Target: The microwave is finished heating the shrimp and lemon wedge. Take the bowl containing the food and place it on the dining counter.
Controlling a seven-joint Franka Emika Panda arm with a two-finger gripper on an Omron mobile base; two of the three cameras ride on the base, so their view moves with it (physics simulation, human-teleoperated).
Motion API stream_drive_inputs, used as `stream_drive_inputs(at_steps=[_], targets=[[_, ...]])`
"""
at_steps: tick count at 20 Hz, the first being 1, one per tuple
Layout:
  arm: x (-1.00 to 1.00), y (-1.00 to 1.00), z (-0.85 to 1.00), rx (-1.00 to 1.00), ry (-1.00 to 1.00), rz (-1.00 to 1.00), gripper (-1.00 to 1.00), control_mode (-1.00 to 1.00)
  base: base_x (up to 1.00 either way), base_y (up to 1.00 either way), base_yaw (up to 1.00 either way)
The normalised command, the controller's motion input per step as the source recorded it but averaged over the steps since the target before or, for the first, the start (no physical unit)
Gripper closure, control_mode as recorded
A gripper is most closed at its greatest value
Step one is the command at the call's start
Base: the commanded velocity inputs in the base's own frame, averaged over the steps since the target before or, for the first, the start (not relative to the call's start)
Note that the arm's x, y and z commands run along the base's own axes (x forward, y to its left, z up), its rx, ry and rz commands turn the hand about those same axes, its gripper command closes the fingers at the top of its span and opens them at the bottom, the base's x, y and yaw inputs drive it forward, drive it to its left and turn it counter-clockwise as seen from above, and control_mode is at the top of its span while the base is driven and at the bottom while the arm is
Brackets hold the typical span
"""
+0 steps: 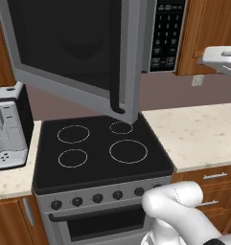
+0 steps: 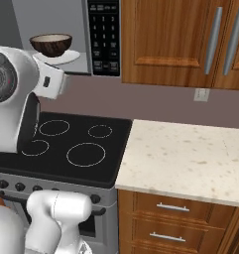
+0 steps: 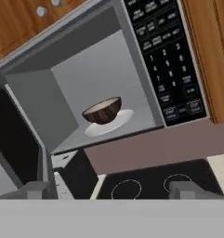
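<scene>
One bowl waiting in the open microwave

My fingers (image 3: 112, 189) are spread wide and hold nothing, well apart from the bowl (image 3: 102, 110), ready to reach in. The bowl stands upright, mouth up, on the white turntable plate (image 3: 124, 121) inside the microwave (image 3: 99, 69), far above the stovetop (image 2: 71, 144). Being round, it has no long axis.

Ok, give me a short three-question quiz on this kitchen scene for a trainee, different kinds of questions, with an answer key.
1. True or false: the microwave door stands open.
2. What does the bowl rest on? A) the stovetop B) the white turntable plate C) the counter
3. Fill in: the claw is ____ and holds nothing.

Key: 1 true. 2 B. 3 open; its fingertips stand wide apart, short of the microwave.
</scene>
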Motion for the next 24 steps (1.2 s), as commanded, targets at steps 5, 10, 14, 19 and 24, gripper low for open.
stream_drive_inputs(at_steps=[5,10,14,19,24], targets=[[0.99,0.00,-0.59,0.03,0.35,0.27,-1.00,-1.00,0.00,0.00,0.00],[0.96,0.04,-0.15,0.15,0.23,0.19,-1.00,-1.00,0.00,0.00,0.00],[0.62,0.48,-0.03,0.11,0.19,0.14,-1.00,-1.00,0.00,0.00,0.00],[0.41,0.83,-0.01,0.07,0.21,0.11,-1.00,-1.00,0.00,0.00,0.00],[0.12,0.91,0.00,0.08,0.17,0.08,-1.00,-1.00,0.00,0.00,0.00]])
